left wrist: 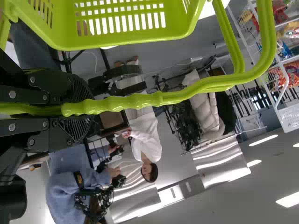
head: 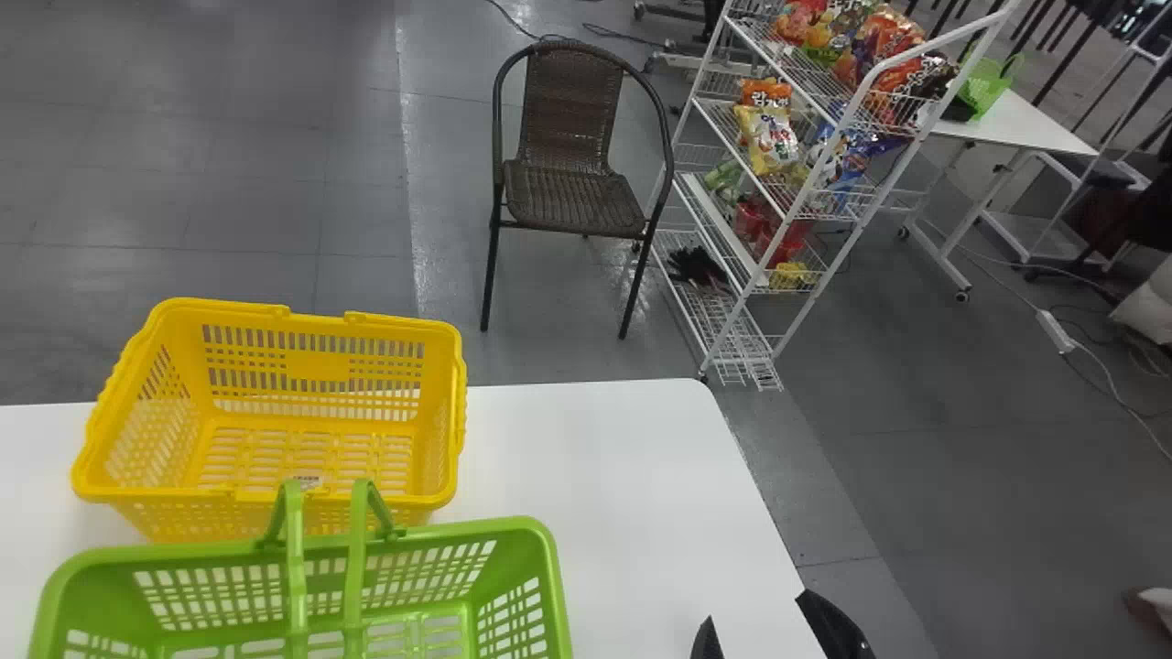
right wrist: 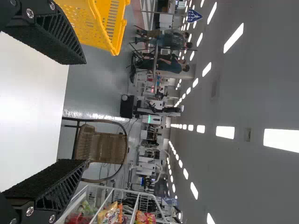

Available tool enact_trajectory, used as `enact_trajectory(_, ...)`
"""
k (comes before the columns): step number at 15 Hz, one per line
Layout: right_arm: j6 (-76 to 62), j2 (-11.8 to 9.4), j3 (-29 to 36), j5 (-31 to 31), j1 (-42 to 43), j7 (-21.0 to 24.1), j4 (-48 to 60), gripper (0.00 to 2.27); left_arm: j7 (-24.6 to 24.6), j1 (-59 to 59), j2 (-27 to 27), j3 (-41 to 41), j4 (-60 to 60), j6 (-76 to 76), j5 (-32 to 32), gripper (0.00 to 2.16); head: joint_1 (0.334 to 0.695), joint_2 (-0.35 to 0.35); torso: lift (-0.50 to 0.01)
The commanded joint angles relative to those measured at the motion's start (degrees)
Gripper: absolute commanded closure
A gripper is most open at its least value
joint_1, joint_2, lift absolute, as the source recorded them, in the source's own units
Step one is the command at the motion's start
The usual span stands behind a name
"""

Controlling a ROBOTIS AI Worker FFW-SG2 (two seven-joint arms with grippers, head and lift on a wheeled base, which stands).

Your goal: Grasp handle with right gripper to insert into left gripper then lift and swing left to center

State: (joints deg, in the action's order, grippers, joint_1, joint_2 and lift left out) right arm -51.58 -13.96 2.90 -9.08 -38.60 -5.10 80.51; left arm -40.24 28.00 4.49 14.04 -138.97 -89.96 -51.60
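Clearly, the left gripper [left wrist: 84,108] is closed firmly around the ridged grip of the green handles [head: 295,586]; whether one or both are clasped cannot be told for certain. In its own wrist view the grip is passed lengthwise between the two fingers and continued straight beyond their tips, where it is bent round toward the basket. From the head view, the handles are seen raised as two bars, side by side with a gap between, their long axis laid near to far across the middle of the green basket [head: 540,558]. At their far ends they are joined to the basket's far long rim. The basket itself is set at the near left, its own long axis turned left to right, its open side faced upward.

To the right of it, at the bottom edge of the head view, the right gripper [head: 767,631] is held with its fingers spread well apart and pointed forward, near the right edge of the white table [head: 623,476]. Just beyond the green basket, the yellow basket [head: 439,499] is placed on the table, its long side likewise turned left to right. Past the table, a brown woven chair [head: 575,197] is stood on the floor, faced toward the table. Right of the chair, bags of snacks [head: 769,137] are held on a white wire rack [head: 819,188].
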Motion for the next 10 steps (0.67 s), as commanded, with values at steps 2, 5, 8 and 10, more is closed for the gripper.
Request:
enact_trajectory(2, -0.31, -0.28, 0.0, -0.41, -0.33, -0.09, 0.09, 0.06, 2.98, -1.37, -0.19, -1.65, 0.2, -0.07, 0.09, 2.07, 0.695, -0.35, 0.0)
enact_trajectory(5, 0.04, -0.54, 0.0, -0.77, -0.86, -0.09, 0.35, 0.06, 4.65, -1.37, -0.19, -1.82, 0.28, -0.07, 0.0, 2.07, 0.695, -0.35, 0.0)
enact_trajectory(8, 1.27, -0.8, 0.0, -0.77, -1.04, -0.09, 0.79, 0.06, 5.09, -1.72, 0.34, -1.73, 1.6, -0.07, -0.61, 2.07, 0.695, -0.35, 0.0)
enact_trajectory(10, 1.63, -0.8, 0.0, -0.77, -1.12, -0.09, 0.88, 0.06, 5.26, -1.89, 0.52, -1.73, 2.48, -0.07, -1.23, 2.07, 0.695, -0.35, 0.0)
